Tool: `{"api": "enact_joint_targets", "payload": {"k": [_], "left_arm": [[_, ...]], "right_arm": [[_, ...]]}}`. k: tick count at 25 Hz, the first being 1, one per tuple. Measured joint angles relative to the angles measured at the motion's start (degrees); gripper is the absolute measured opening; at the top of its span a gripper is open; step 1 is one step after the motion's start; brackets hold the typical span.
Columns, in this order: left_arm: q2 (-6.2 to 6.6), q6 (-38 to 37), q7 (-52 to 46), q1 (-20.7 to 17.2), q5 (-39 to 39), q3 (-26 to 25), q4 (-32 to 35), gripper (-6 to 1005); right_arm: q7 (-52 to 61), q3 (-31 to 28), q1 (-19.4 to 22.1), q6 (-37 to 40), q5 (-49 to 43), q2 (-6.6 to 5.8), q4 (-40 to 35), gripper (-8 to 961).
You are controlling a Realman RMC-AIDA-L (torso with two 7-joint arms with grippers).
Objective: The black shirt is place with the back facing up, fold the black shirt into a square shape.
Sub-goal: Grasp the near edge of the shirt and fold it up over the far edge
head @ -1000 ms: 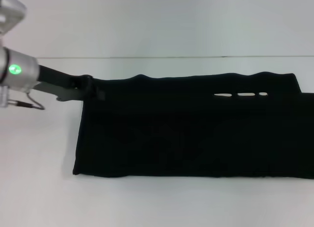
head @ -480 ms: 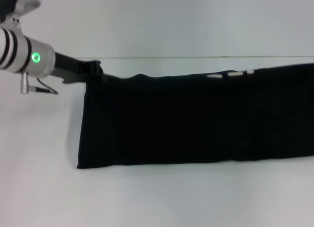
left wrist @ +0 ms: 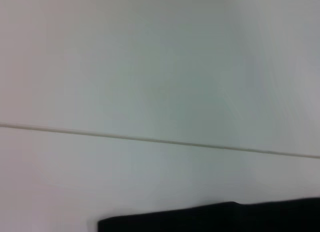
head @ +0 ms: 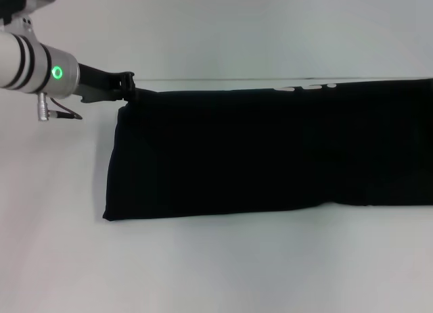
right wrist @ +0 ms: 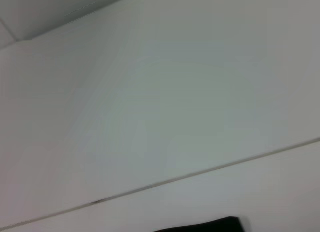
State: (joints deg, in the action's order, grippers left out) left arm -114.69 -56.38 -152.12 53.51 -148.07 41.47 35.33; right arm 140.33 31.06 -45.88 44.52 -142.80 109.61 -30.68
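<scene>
Black shirt (head: 270, 154), soft wide band; left gripper (head: 127, 83) pinching corner

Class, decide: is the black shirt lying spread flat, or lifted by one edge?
Lifted. The left tool grips the black shirt at its raised far corner; the cloth hangs taut down to the table.

table (head: 223, 272): we see a plain white surface spreading across the near side | far side: we see more pale, bare table top behind it | seam (head: 270, 78): we see a thin dark line where two table panels meet, also crossing both wrist views
</scene>
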Motion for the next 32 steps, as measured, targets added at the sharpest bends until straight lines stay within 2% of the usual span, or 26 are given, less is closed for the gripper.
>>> {"api": "enact_joint_targets", "payload": {"k": [6,18,20,25,27,29,30,31,32], "left_arm": [[-1.18,7.8,0.3,-0.2,-0.1,1.4,-2.8,45],[-2.91,13.3,2.1,0.4,-0.1,2.0,-3.6,54],[-2.74,14.0,2.1,0.5,-0.2,2.0,-4.5,56],[-2.12,15.0,1.9,0.6,-0.2,1.7,-4.7,149],[-1.69,14.1,1.4,0.6,0.0,1.5,-4.2,186],[-1.38,12.2,0.9,0.3,0.2,1.2,-2.9,224],[-1.34,10.6,0.8,-0.1,0.5,0.8,-1.7,242],[-1.35,8.9,0.8,-0.6,0.8,0.3,-0.4,261],[-1.38,7.7,0.7,-1.0,1.2,-0.1,0.7,292]], "right_arm": [[-0.4,1.5,-0.6,-8.5,0.2,1.6,2.5,44],[0.1,3.5,-1.5,-10.0,0.0,1.89,2.6,89],[0.7,5.3,-1.6,-9.8,0.0,1.52,2.6,102],[2.4,7.4,-1.8,-9.9,-0.1,0.13,2.3,134],[2.8,7.3,-2.1,-8.9,-0.1,-1.08,2.0,147],[3.6,7.3,-2.5,-6.6,-0.1,-2.83,2.0,224],[4.1,7.4,-2.7,-5.1,-0.1,-3.78,1.9,263],[5.0,7.5,-2.9,-1.9,-0.1,-5.39,1.9,302],[5.0,7.5,-2.9,-1.9,-0.1,-5.39,1.9,340]]}}
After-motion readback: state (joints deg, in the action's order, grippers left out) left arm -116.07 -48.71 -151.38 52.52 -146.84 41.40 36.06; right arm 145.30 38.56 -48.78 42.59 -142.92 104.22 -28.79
